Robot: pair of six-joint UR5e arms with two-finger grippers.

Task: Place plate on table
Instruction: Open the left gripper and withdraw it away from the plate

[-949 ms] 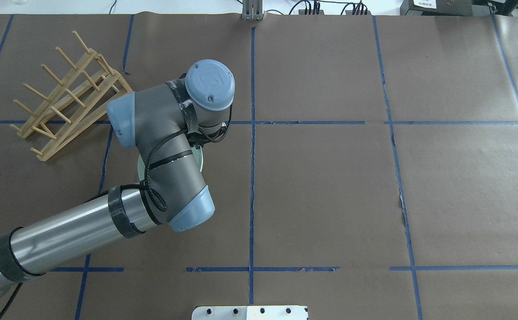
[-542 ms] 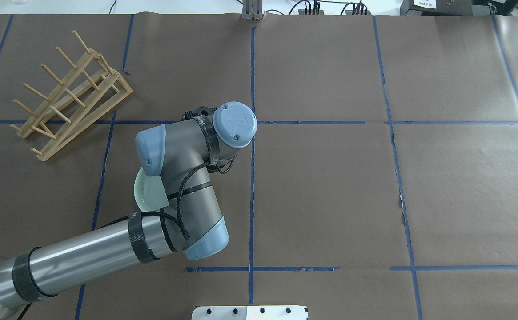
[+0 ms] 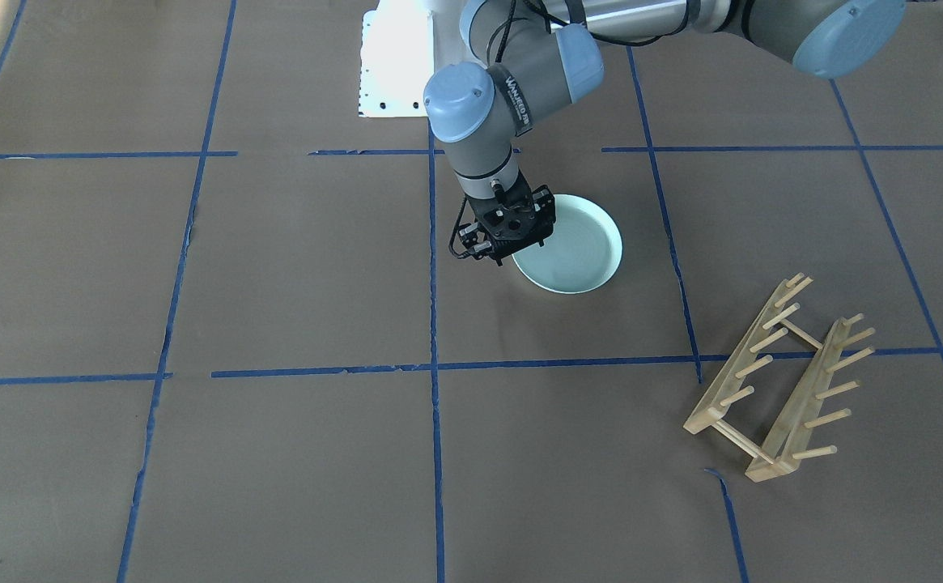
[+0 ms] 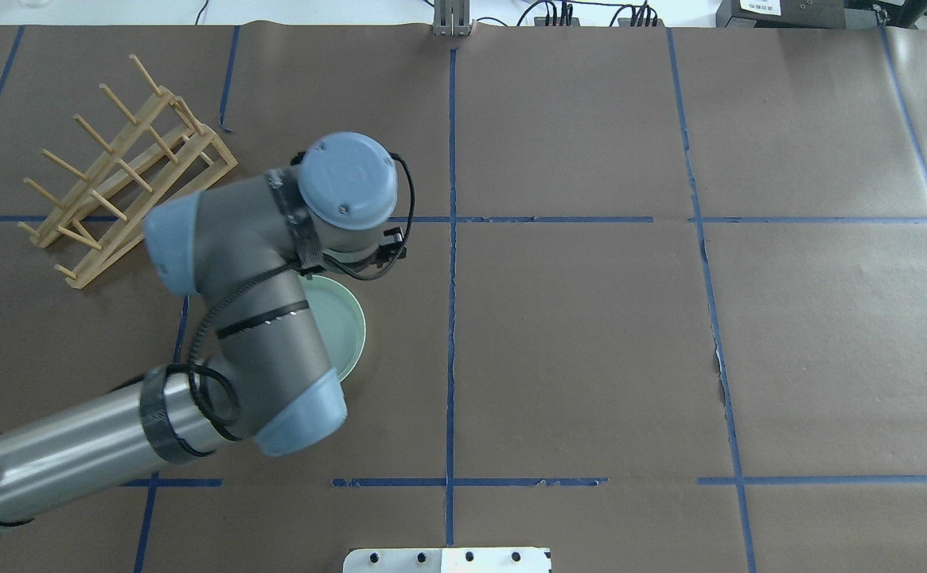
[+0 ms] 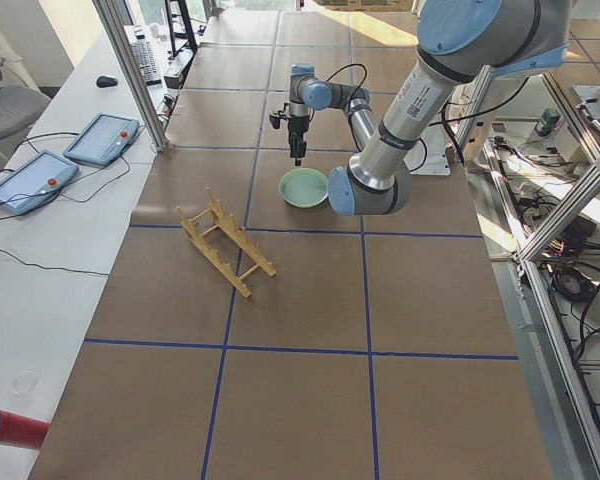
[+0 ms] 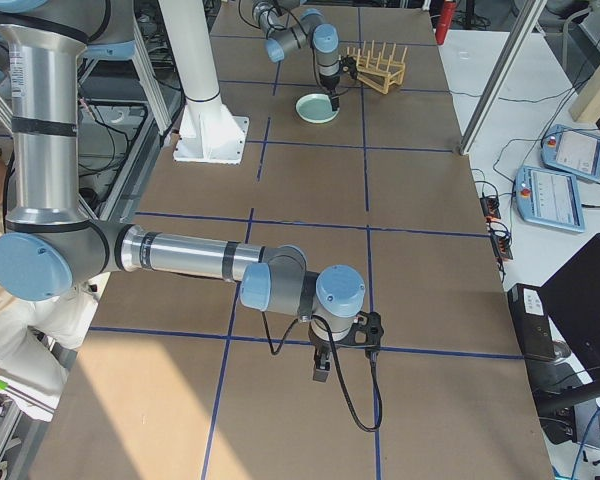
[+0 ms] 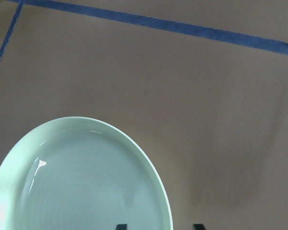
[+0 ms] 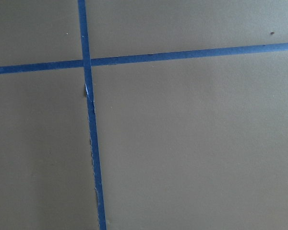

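Now the plate (image 4: pixel 344 322) lies flat on the table (image 3: pixel 277 267) near the rack (image 3: pixel 795 409), no longer tilted, so it looks placed. Jaws of the left gripper (image 3: pixel 508 253) hang parted over its rim; on the right gripper (image 6: pixel 320 372), can't tell.

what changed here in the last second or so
The wrist of the left arm swung out toward the middle of the table, then back toward the rack, uncovering the right side of the plate. The left gripper now straddles the plate's rim, open; earlier it was hidden. The plate went from tilted to flat; the rack stayed put.
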